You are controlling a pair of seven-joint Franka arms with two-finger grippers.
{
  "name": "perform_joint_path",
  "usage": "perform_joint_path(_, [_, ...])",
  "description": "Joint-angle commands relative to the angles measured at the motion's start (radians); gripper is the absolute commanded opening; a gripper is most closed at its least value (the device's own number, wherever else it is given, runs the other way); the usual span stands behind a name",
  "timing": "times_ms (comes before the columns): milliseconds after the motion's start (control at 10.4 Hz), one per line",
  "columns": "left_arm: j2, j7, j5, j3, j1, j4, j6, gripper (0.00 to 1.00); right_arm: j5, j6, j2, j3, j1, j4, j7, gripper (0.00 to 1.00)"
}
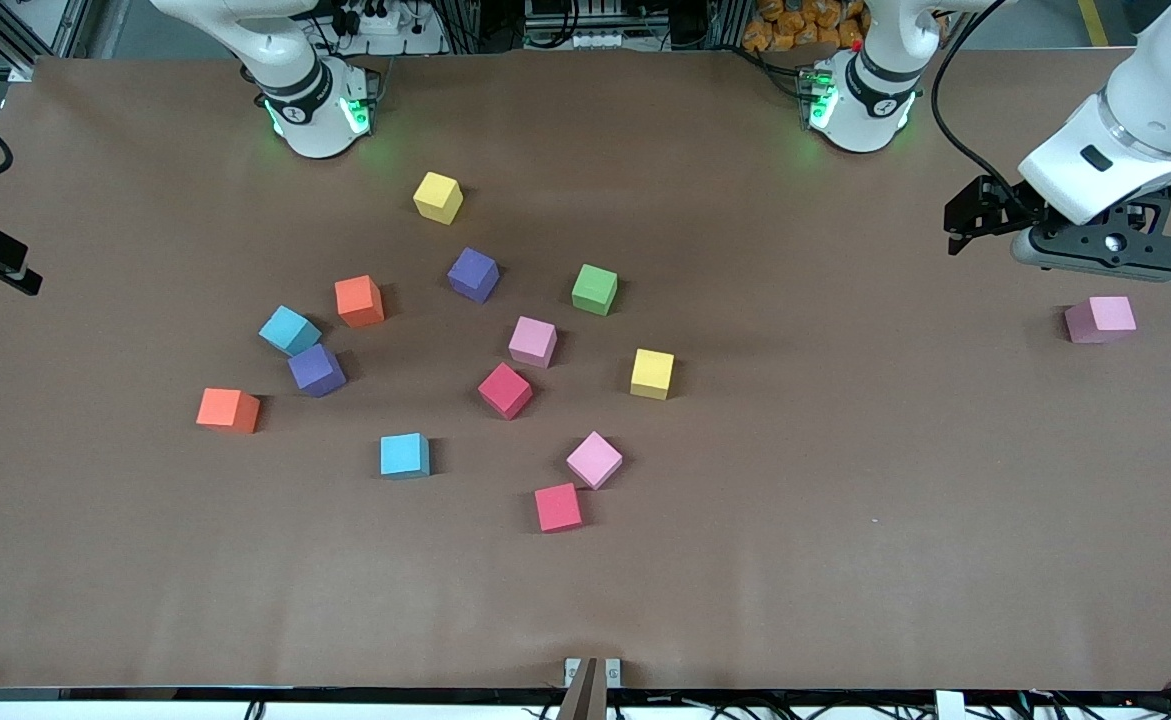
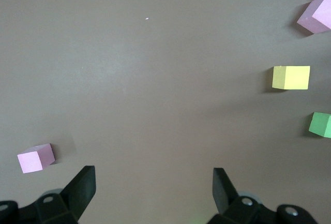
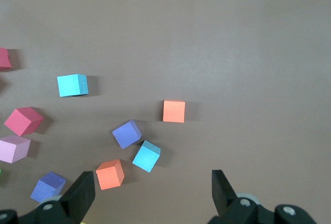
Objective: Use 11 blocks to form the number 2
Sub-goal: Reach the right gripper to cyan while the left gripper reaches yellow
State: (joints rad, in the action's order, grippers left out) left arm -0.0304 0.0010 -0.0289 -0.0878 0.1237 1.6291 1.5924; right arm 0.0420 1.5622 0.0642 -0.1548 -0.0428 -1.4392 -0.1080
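Left gripper (image 2: 150, 185) wide open, empty, up over the table's left-arm end; lone pink block (image 1: 1100, 319) beside it. Right gripper (image 3: 150, 185) wide open, waiting near the scattered blocks (image 1: 505, 389).

L gripper (image 1: 985, 215) open, raised; R gripper (image 3: 150, 193) open, prob. raised too.

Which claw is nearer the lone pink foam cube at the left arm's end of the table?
Left. The left claw hangs open just beside the lone pink foam cube; the right claw, open too, is over the table's opposite end.
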Motion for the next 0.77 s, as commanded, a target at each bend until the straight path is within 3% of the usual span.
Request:
perform_joint_path(0, [0.006, 0.025, 0.007, -0.001, -0.009, -0.025, -0.017, 1.00, 0.004, 0.004, -0.010, -0.002, -0.003, -0.015, 0.019, 1.00])
perform_joint_path(480, [0.018, -0.041, 0.033, -0.004, 0.010, -0.017, -0.020, 1.00, 0.004, 0.001, -0.004, -0.002, 0.000, -0.015, 0.018, 1.00])
perform_joint_path(672, [0.044, -0.103, 0.044, -0.074, 0.030, -0.011, -0.045, 1.00, 0.004, 0.012, 0.012, -0.002, 0.001, -0.033, 0.010, 1.00])
